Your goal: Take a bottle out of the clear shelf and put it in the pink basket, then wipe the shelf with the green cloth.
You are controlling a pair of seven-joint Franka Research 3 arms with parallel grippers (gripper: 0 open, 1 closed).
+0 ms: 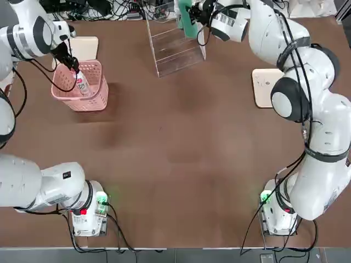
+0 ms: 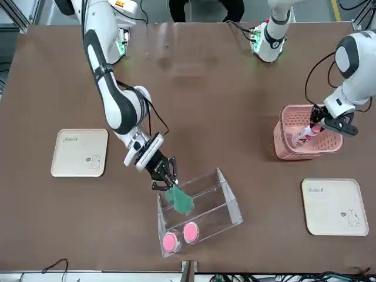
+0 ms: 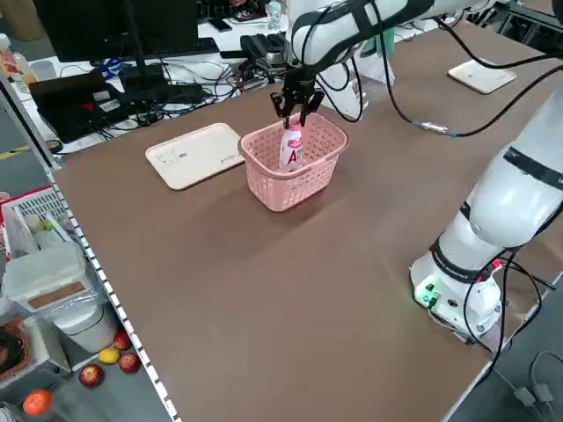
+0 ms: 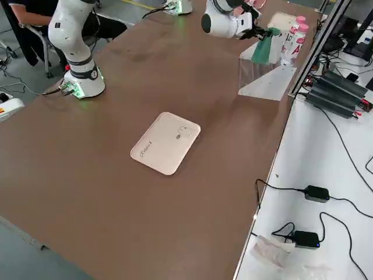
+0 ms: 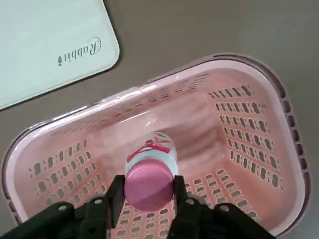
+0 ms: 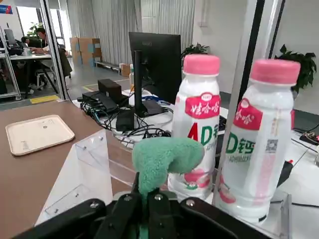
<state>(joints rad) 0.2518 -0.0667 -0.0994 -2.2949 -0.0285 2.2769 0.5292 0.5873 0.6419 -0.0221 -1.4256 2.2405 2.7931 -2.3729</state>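
From my remote station: the left gripper is clamped on the pink cap of the bottle, holding it upright inside the pink basket at the table's far left, beside a cream tray. Across the table, the right gripper pinches the green cloth and carries it at the open mouth of the clear shelf, where two more bottles stand on the tier.

My chief worry is on the right. The cloth hangs just beside the two standing bottles, and I judge that a sweep along the tier could shoulder them over or push them off the shelf's edge, since they are tall and narrow. The shelf itself looks light; a hard wipe could slide it along the table, or tip it if the gripper catches a side wall. The pinch takes only a small part of the cloth, so dragging it over the acrylic might pull it free.

On the left, I cannot tell whether the bottle's base rests on the basket floor. If it is let go while hanging, I expect it to drop and topple against the lattice wall, which does little harm as it would stay inside. The greater risk there is lifting away with the fingers not fully parted, which would haul the bottle back out or jolt the basket.
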